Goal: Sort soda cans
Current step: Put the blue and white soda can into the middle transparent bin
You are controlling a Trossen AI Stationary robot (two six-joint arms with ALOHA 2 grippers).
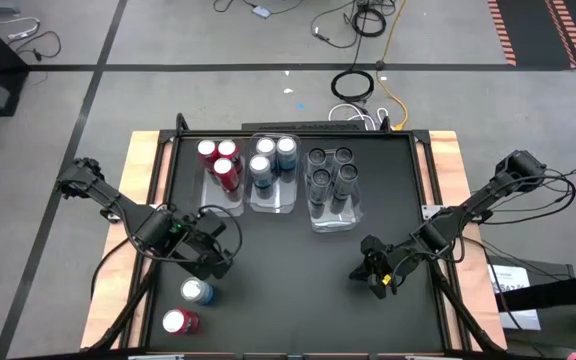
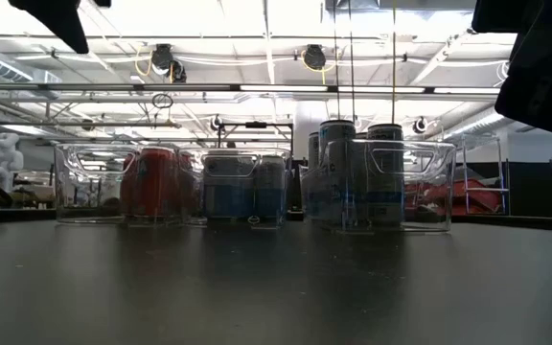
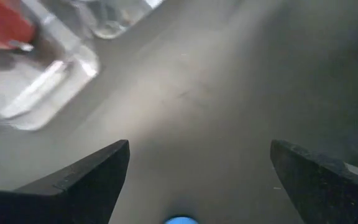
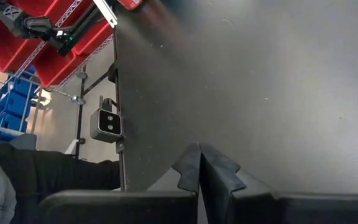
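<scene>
Three clear trays stand in a row at the far side. One holds red soda cans [image 1: 223, 165], the middle one blue-and-silver cans [image 1: 271, 160], the right one dark grey cans [image 1: 332, 176]. All stand upright on their bases. Two loose cans stand near the front left: a blue-and-silver can [image 1: 197, 291] and a red can [image 1: 179, 322]. My left gripper [image 1: 218, 262] hangs open above the table just beyond the loose blue can, with nothing between its fingers [image 3: 104, 174]. My right gripper [image 1: 363, 272] is shut and empty over the bare right half of the table.
The black table top has wooden borders at left [image 1: 143, 200] and right [image 1: 448, 180]. The trays [image 2: 247, 192] fill the far middle. A corner of the red cans' tray [image 3: 42, 81] lies ahead of my left gripper. Bare table lies between the two grippers.
</scene>
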